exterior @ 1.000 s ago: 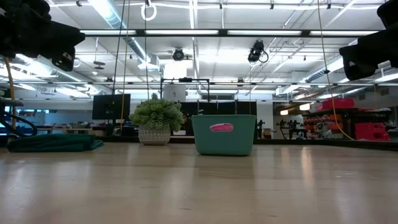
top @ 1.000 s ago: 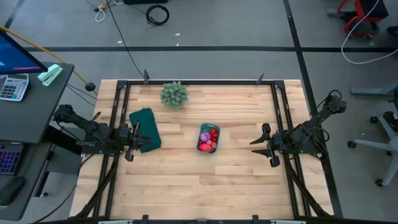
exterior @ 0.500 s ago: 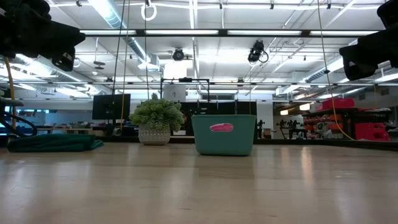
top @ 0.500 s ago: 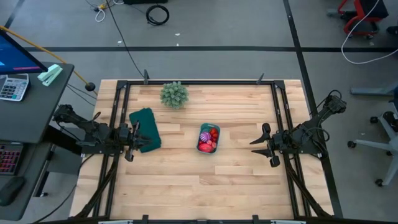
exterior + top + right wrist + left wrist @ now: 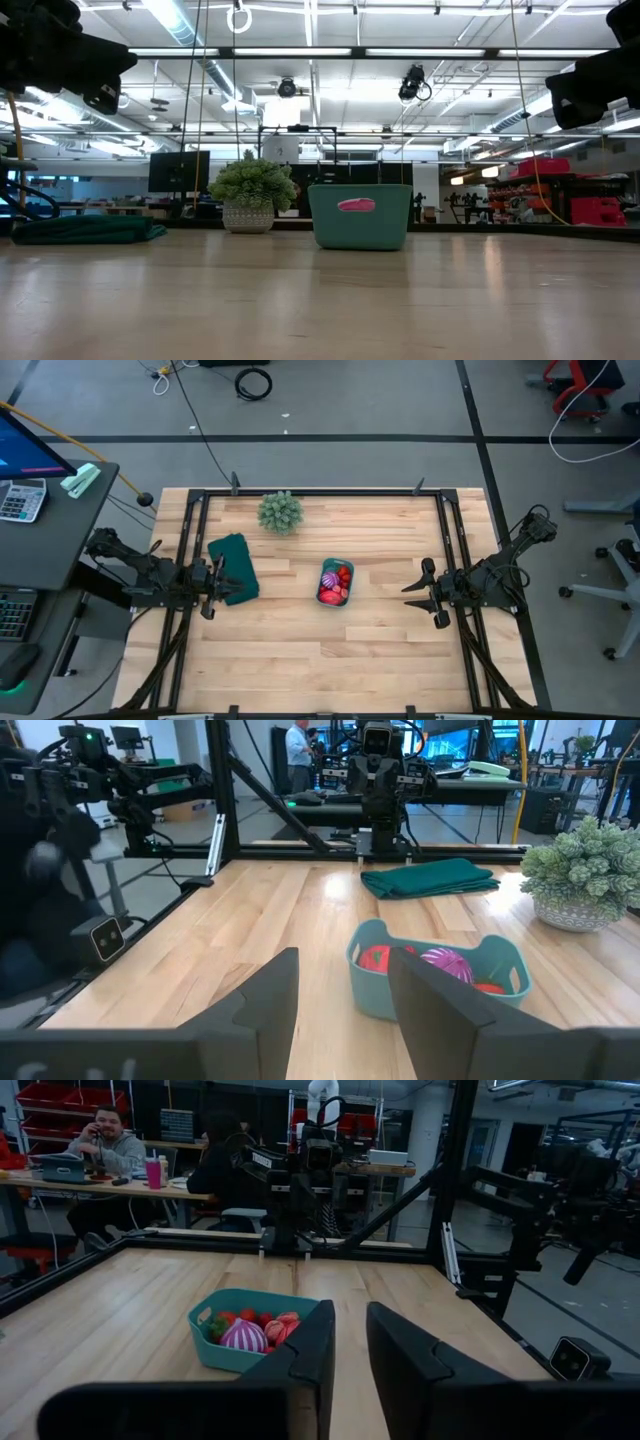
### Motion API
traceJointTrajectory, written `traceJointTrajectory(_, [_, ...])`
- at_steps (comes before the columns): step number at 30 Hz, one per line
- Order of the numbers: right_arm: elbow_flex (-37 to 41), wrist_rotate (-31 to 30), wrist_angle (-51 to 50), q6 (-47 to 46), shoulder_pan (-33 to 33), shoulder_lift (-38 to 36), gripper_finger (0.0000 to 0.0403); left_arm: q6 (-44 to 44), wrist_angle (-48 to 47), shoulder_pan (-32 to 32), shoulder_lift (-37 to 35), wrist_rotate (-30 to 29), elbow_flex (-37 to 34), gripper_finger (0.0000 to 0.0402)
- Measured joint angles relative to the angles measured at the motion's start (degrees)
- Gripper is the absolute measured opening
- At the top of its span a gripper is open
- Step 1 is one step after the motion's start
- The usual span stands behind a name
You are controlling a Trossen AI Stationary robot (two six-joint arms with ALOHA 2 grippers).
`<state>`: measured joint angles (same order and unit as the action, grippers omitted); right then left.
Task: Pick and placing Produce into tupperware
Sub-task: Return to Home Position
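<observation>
The teal tub [image 5: 336,582] stands on the table just right of centre, also seen in the low view [image 5: 361,215]. It holds the small red and pink produce [image 5: 335,588] and the purple striped ball [image 5: 244,1337], which also shows in the right wrist view [image 5: 445,961]. My left gripper [image 5: 222,585] hangs raised at the table's left side, open by a narrow gap [image 5: 350,1312], pointing at the tub. My right gripper [image 5: 418,590] hangs raised at the right side, open [image 5: 343,960], also facing the tub. Neither touches anything.
A spiky pale-green plant ball in a pot [image 5: 280,512] stands near the far edge. A dark green flat piece [image 5: 233,568] lies at the left, partly under my left gripper. Black frame rails [image 5: 320,492] run along the table's sides. A person sits beyond the table [image 5: 105,1145].
</observation>
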<state>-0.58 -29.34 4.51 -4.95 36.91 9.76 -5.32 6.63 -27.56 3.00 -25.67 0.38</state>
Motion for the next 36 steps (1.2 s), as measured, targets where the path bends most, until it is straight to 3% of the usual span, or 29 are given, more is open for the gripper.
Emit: traceJointTrajectory(36, [0.0,0.0,0.0,0.0,0.0,0.0,0.0165,0.0,0.0,0.0,0.0,0.0,0.0,0.0064])
